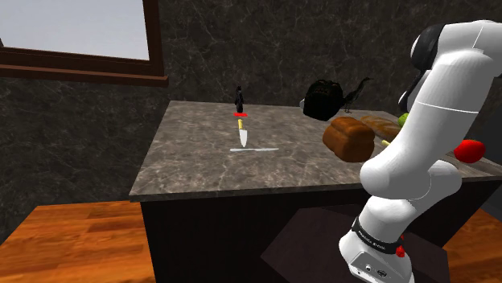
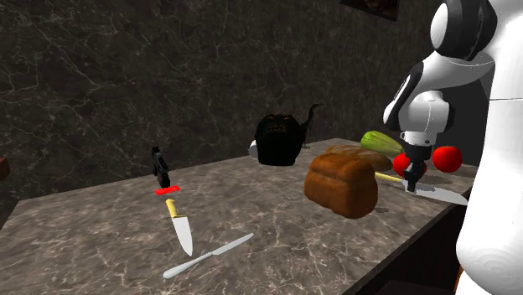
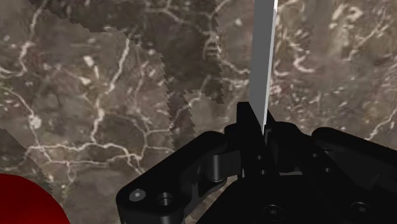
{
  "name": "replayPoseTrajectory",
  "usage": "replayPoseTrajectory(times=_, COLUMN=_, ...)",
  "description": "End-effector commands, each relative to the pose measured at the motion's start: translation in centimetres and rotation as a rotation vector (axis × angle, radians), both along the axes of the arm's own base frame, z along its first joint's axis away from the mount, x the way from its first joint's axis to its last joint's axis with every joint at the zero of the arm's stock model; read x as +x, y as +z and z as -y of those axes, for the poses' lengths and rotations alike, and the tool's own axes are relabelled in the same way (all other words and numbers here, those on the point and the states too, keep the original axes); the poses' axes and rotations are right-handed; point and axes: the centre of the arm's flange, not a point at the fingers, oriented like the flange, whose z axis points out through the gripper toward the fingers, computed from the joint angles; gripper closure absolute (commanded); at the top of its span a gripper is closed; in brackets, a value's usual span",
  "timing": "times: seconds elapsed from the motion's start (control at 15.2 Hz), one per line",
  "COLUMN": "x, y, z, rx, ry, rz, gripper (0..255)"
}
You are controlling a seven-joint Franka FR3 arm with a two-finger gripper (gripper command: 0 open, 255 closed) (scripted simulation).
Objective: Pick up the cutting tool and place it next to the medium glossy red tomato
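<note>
A knife with a yellow handle (image 2: 388,177) and grey blade (image 2: 445,196) lies low over the marble counter (image 2: 100,243) near its edge. My black gripper (image 2: 411,182) is shut on it where handle meets blade. In the wrist view the blade (image 3: 264,63) runs straight out from between the closed fingers of the gripper (image 3: 261,127). A glossy red tomato (image 2: 449,157) sits just beyond the knife, and a second red round shape (image 2: 401,163) shows right behind the gripper. A red curve (image 3: 25,203) lies close beside the hand. The tomato (image 1: 469,150) peeks out past my arm.
A brown bread loaf (image 2: 342,184) stands next to the gripper. A black kettle (image 2: 278,138) and a green vegetable (image 2: 381,141) are farther back. Another yellow-handled knife (image 2: 180,226), a silver table knife (image 2: 208,256) and a small black object on a red base (image 2: 159,173) lie farther along the counter.
</note>
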Motion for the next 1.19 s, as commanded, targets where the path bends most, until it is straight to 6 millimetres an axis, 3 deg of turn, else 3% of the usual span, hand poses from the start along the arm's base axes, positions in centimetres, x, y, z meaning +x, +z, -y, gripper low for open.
replayPoseTrajectory(times=0.0, x=0.0, y=0.0, z=0.0, rx=0.0, ry=0.0, rz=0.0, gripper=255)
replayPoseTrajectory(times=0.07, x=0.0, y=0.0, z=0.0, rx=0.0, ry=0.0, rz=0.0, gripper=255)
replayPoseTrajectory(times=0.13, x=0.0, y=0.0, z=0.0, rx=0.0, ry=0.0, rz=0.0, gripper=0)
replayPoseTrajectory(times=0.46, x=0.0, y=0.0, z=0.0, rx=0.0, ry=0.0, rz=0.0, gripper=0)
replayPoseTrajectory(times=0.73, x=0.0, y=5.0, z=0.1, rx=0.0, ry=0.0, rz=0.0, gripper=0)
replayPoseTrajectory(times=1.12, x=0.0, y=5.0, z=0.1, rx=0.0, ry=0.0, rz=0.0, gripper=0)
